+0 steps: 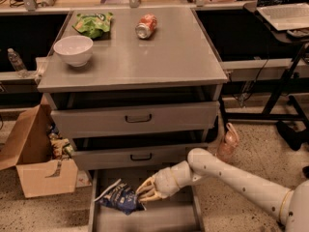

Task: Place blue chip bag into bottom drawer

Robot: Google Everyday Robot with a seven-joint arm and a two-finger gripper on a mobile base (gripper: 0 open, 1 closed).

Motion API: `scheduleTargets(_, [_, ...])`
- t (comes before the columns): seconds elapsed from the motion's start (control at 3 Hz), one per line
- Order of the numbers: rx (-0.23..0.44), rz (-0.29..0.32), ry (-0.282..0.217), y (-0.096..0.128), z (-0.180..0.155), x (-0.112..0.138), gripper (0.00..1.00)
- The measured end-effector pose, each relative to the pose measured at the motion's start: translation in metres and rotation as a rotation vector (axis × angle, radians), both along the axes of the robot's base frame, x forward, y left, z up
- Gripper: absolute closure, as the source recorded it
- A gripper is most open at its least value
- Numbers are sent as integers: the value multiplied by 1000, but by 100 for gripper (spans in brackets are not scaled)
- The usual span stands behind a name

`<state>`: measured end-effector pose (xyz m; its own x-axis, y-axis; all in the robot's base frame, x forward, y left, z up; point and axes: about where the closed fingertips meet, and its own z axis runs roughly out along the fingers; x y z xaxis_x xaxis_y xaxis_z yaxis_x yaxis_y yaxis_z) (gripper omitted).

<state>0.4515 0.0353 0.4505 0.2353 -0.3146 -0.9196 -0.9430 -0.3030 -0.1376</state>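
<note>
The blue chip bag (117,197), crumpled navy foil with pale edges, lies low in the open bottom drawer (164,220), at its left side. My gripper (145,194) reaches in from the right on a white arm and is shut on the bag's right edge. The bag seems to rest on or just above the drawer's grey floor. The two upper drawers with black handles are nearly closed above it.
On the cabinet top stand a white bowl (73,49), a green chip bag (93,23) and a red can (146,25) on its side. An open cardboard box (36,161) sits left of the cabinet. A pink bottle (228,142) stands on the floor right.
</note>
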Motion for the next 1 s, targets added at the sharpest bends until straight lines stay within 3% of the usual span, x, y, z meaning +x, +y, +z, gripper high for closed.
scheduleTargets(0.33, [24,1,39,7,-18,-11,100])
scheduleTargets(0.67, [24,1,39,7,-18,-11,100])
scheduleTargets(1.0, [85,-18,23,19,-62,-7,100])
